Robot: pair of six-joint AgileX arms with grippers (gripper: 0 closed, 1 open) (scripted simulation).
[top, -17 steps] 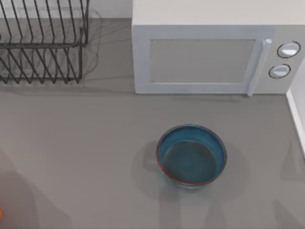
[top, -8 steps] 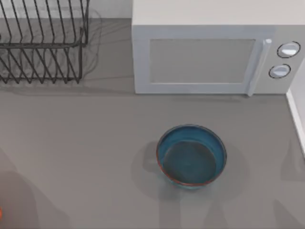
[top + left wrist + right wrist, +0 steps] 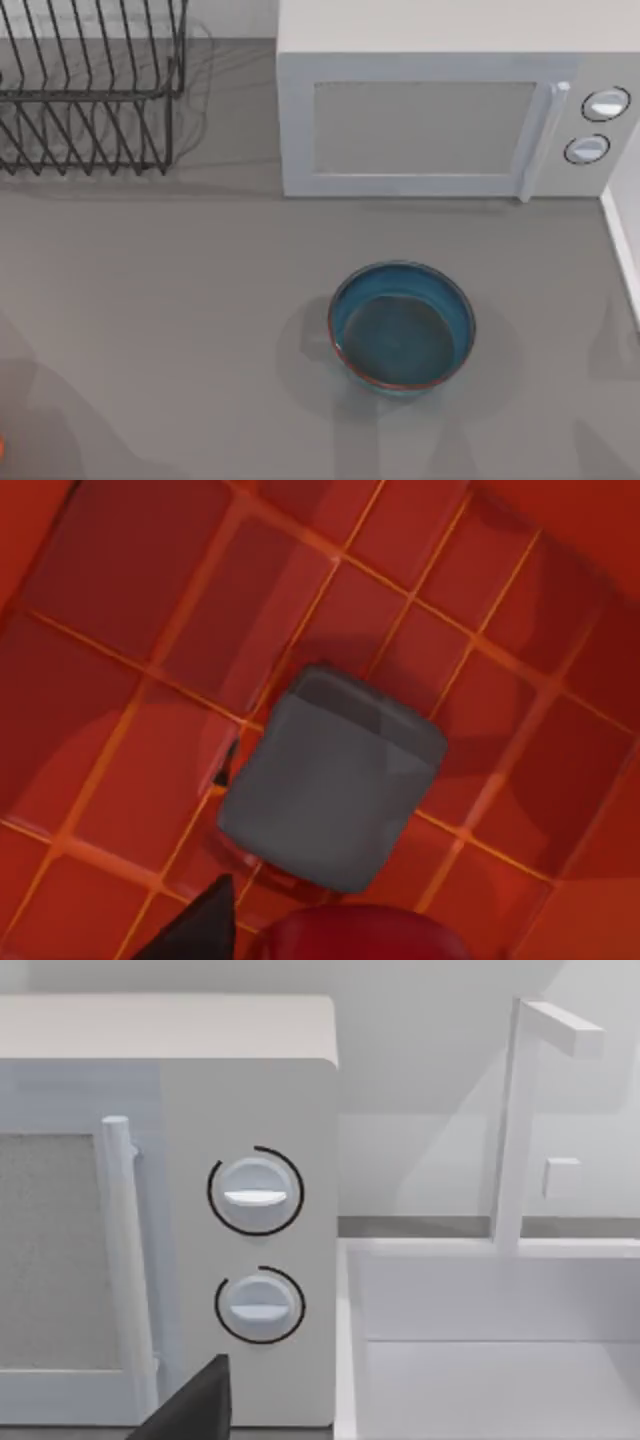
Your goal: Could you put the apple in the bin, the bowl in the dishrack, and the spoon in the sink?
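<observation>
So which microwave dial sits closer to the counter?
The lower dial; the other dial sits directly above it on the microwave, beside the door handle.

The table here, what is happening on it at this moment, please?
The teal bowl sits upright on the grey table, in front of the white microwave, and nothing touches it. The black dishrack stands at the far left. The left wrist view looks down into a red bin with a grid floor, a grey block lying in it and the apple close under the camera. The right wrist view faces the microwave's knobs and a white sink.
</observation>
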